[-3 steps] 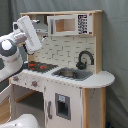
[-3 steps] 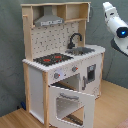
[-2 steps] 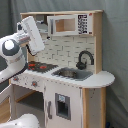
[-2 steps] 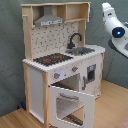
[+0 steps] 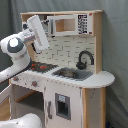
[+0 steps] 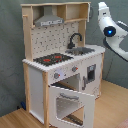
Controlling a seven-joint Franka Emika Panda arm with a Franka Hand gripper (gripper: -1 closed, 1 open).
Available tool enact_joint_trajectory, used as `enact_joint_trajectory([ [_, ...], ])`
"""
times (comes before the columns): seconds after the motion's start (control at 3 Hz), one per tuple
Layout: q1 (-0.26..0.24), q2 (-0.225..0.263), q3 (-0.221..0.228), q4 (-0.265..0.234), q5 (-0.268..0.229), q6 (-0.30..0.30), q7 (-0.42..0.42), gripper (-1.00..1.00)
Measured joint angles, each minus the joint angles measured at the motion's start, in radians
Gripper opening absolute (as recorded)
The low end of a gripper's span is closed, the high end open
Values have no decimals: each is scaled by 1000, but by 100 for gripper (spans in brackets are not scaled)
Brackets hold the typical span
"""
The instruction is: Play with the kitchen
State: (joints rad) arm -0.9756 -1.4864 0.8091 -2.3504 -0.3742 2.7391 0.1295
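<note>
The white robot gripper (image 5: 48, 26) is raised near the hood shelf; finger opening cannot be told, and nothing is seen held. The tall white and light-wood toy kitchen (image 6: 60, 65) stands at its 5 o'clock, oven door (image 6: 70, 102) swung open. Any descent toward the black-and-red hob (image 5: 42, 65) should be slow, the shelf edge kept clear.

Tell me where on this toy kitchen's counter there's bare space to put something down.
On the kitchen, the rounded counter end beyond the sink and faucet is bare. The hob top is flat and free too. In the first exterior view the arm crowds the hob side. The open oven door blocks the front below.
</note>
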Motion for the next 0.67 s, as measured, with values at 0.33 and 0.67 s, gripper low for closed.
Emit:
enact_joint_trajectory([
  [0.33, -80, 15, 20, 54, 1, -4, 53, 100],
  [0.67, -148, 28, 51, 105, 3, -5, 102, 100],
])
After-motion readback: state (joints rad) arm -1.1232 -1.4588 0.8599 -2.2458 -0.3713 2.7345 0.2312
